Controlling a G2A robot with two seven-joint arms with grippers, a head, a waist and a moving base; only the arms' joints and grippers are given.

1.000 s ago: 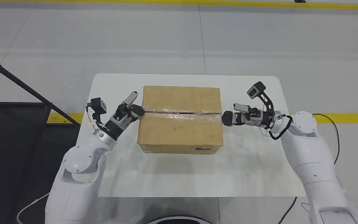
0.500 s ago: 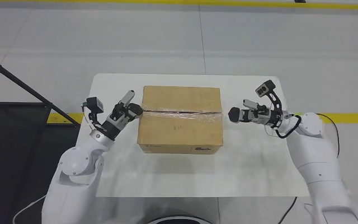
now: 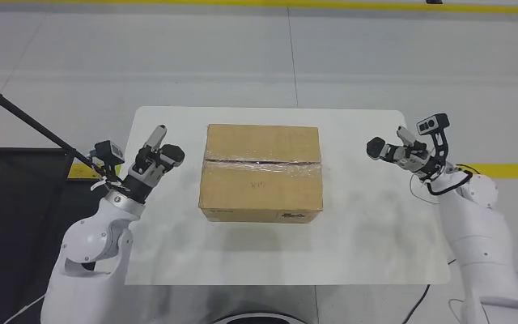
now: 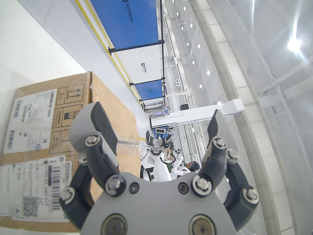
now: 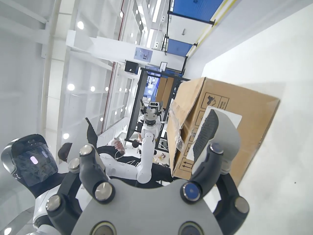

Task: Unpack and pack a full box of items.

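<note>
From above, the cardboard box (image 3: 261, 172) sits closed at the middle of the white table (image 3: 364, 235). A strip of clear tape (image 3: 263, 164) runs along its top seam from 1 short side to the other. My left claw (image 3: 164, 142) hangs off the box's left short side, near it but not touching, with its 2 fingers spread and nothing between them. My right claw (image 3: 388, 141) is well apart from the box's right short side, out toward the table's edge. It is also spread and empty, with its fingers turned toward the box.

At my left wrist, the left claw (image 4: 156, 110) gapes wide, its ribbed black pads (image 4: 104, 125) facing each other across bare space. The box (image 4: 115, 113) stands beyond it, showing the short side that carries white labels (image 4: 29, 121) and printed handling marks. The tape seam (image 4: 128, 145) shows just past 1 finger.

At my right wrist, the right claw (image 5: 150, 119) is just as wide and holds nothing. The box (image 5: 254, 121) rests on the table (image 5: 281, 172) beyond it, with crinkled tape (image 5: 176, 123) folded down over its near short side. 1 finger overlaps that side in the picture.
</note>
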